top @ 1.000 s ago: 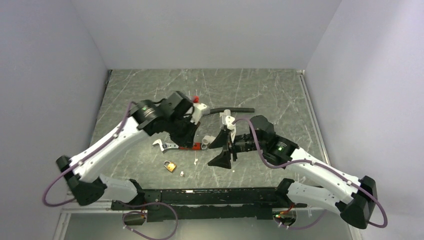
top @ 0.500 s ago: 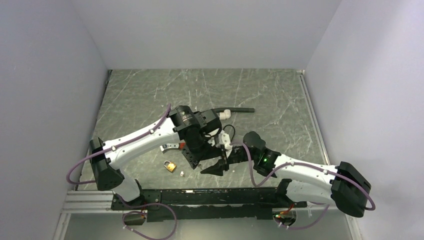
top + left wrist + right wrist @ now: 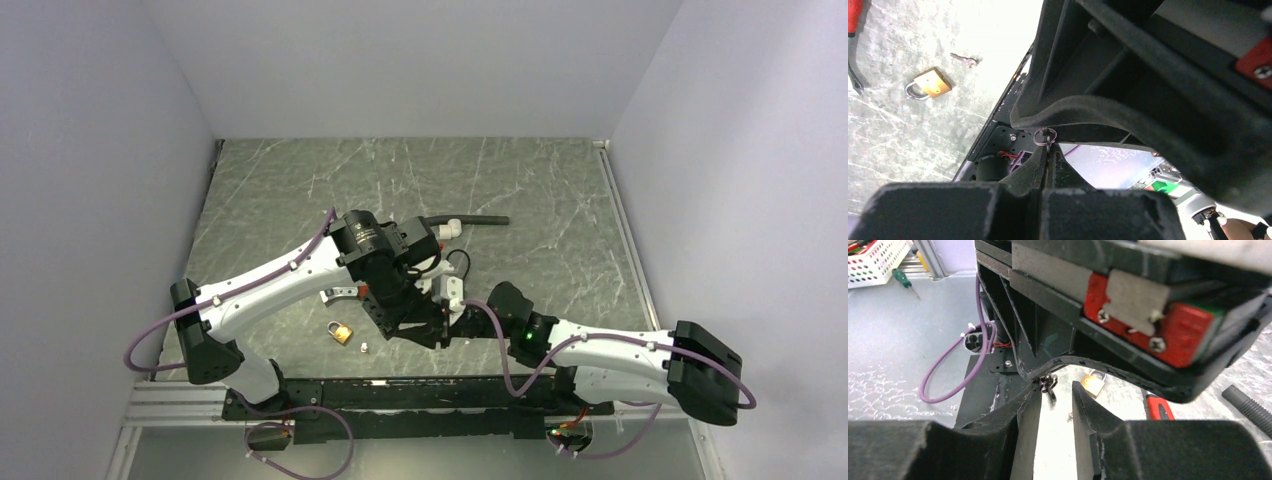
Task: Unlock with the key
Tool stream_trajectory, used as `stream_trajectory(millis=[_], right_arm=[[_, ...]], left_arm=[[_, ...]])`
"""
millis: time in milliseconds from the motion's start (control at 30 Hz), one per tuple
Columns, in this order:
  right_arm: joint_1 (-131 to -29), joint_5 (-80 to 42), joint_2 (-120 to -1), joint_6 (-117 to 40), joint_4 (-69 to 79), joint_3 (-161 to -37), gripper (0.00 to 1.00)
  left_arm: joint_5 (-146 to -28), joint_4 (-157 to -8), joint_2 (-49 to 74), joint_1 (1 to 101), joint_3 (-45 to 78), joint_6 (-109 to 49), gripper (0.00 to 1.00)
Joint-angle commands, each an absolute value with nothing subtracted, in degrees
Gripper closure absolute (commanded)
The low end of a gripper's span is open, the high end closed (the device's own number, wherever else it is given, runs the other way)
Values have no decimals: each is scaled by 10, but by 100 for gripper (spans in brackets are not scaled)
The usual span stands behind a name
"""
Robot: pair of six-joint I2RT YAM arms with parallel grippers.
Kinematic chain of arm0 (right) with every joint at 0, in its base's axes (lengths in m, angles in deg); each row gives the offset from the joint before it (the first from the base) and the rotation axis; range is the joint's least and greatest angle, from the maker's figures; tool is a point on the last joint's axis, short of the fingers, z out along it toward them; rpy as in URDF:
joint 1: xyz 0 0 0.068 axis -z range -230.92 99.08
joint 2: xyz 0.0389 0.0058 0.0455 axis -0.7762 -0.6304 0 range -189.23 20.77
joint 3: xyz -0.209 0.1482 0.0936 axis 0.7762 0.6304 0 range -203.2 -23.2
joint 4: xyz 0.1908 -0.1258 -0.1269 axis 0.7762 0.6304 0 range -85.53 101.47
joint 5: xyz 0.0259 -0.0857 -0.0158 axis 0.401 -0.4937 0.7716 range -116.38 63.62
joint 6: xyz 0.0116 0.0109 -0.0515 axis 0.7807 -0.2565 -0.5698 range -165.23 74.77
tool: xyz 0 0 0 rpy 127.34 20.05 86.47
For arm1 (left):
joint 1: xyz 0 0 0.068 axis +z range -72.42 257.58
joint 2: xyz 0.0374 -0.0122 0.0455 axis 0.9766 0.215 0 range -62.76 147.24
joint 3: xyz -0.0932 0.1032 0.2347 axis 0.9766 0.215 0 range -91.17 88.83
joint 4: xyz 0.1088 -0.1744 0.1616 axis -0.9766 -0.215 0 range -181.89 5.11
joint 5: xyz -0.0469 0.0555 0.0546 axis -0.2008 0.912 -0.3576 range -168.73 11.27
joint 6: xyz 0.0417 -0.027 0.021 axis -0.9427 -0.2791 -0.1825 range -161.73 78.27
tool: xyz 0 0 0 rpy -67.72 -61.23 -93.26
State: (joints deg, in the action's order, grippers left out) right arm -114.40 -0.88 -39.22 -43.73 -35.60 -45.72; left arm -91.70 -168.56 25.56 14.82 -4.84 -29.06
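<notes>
tiny grey key on ring, pinched by left tool

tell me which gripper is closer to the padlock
Left. The left gripper, shut on a key ring, sits just right of the padlock. The right gripper faces it from the far side, jaws open around that ring, so it is farther off.

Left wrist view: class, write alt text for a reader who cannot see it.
The shut left gripper pinches a small metal ring at its tips, close under a black finger of the right gripper. Behind, on the marble table, lie a brass padlock and a tiny grey key.
</notes>
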Motion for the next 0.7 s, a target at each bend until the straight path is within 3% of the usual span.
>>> stream_trajectory(millis=[0, 200, 300, 367, 433, 567, 667], right_arm=[[-1167, -49, -390, -447, -355, -486, 72], [-1185, -68, -390, -471, -347, -496, 86], [-1191, -77, -395, -476, -341, -505, 100], [-1194, -75, -397, -481, -328, -511, 100], [-1195, -77, -397, -483, -319, -515, 100], [-1196, -87, -388, -474, -302, -513, 100], [-1196, -95, -377, -462, -304, -500, 100]], left_arm=[[-930, -1681, 248, 143, -70, -305, 100], [-938, -1679, 254, 143, -59, -309, 100], [-940, -1677, 258, 143, -55, -310, 100], [-939, -1677, 259, 143, -56, -310, 98], [-943, -1678, 257, 143, -55, -310, 86], [-929, -1676, 243, 143, -47, -303, 40], [-902, -1666, 223, 143, -53, -290, 29]])
